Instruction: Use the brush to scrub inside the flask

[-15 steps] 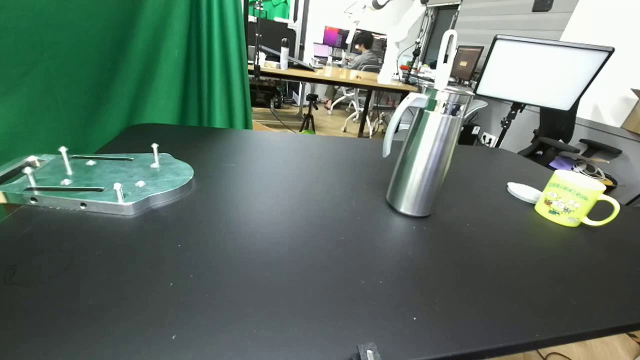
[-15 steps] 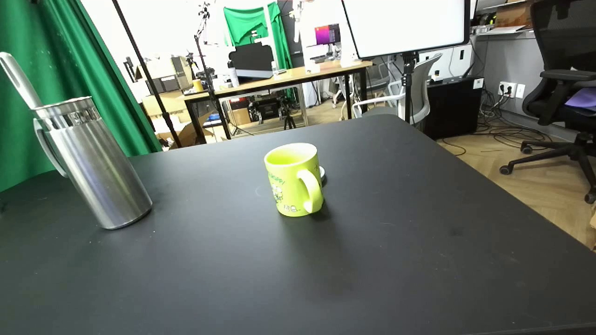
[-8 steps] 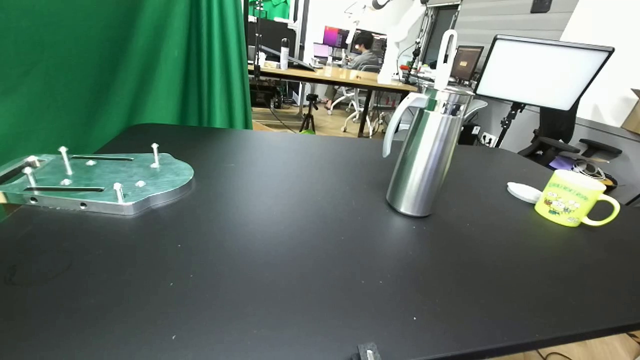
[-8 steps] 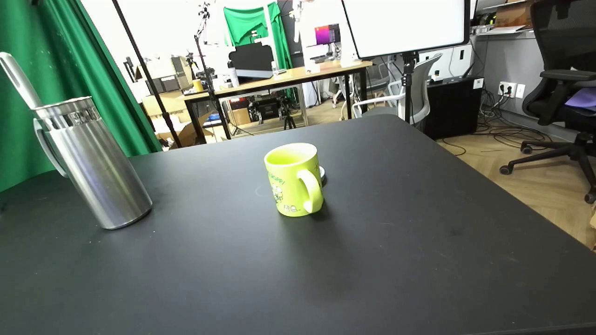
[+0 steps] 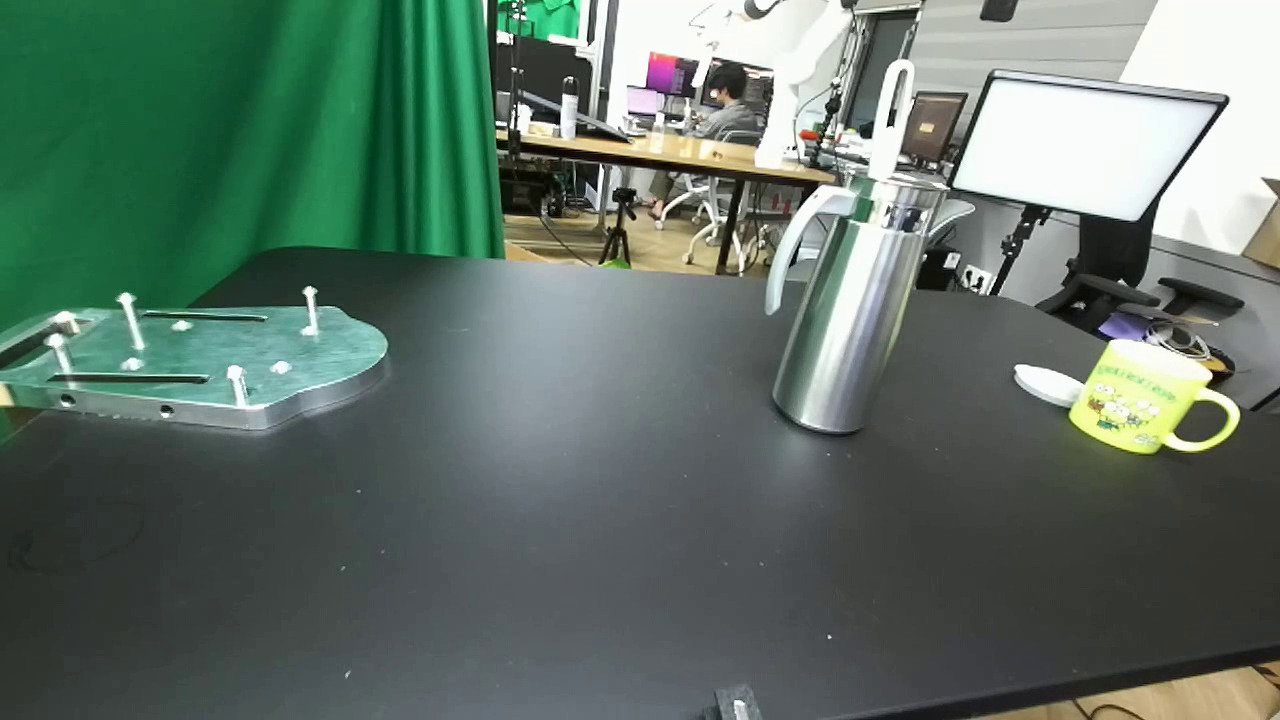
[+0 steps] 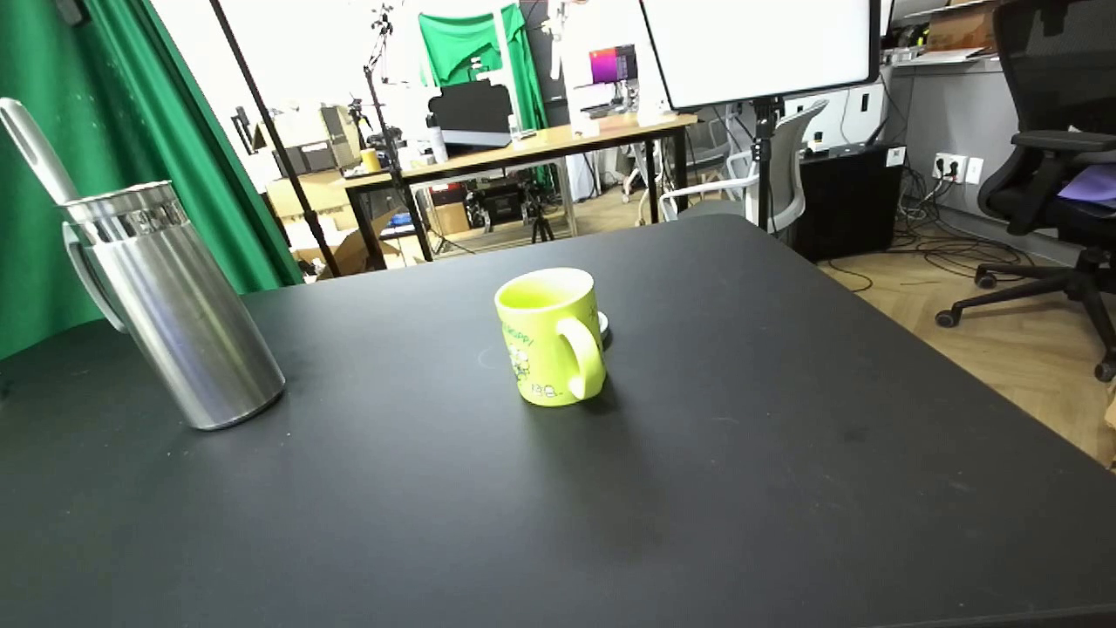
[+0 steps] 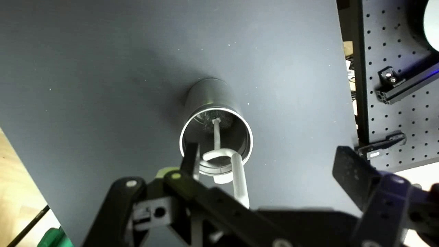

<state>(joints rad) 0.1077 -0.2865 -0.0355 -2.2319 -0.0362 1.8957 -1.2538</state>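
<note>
The flask is a tall brushed-steel jug with a side handle, upright on the black table in both exterior views (image 5: 850, 320) (image 6: 187, 323). The brush stands in it, its white looped handle (image 5: 888, 125) (image 6: 37, 153) sticking up past the rim. In the wrist view I look down into the flask (image 7: 212, 92); dark bristles lie inside, and the brush handle (image 7: 240, 181) rises toward me. My gripper (image 7: 269, 163) is open and empty, with the handle between its fingers, nearer the left one, not gripped. Only a dark fingertip shows at the top edge of both exterior views (image 5: 998, 8) (image 6: 71, 10).
A yellow-green mug (image 5: 1140, 400) (image 6: 549, 340) stands beside a flat white disc (image 5: 1047, 385). A metal plate with upright bolts (image 5: 220, 350) is at the table's left in an exterior view. A light panel (image 5: 1085, 145) stands behind the table. A perforated board (image 7: 401, 113) borders the table.
The dark fingertip at the top edge has moved left in an exterior view and shows lower in the frame in an exterior view. The flask, brush and mug have not moved.
</note>
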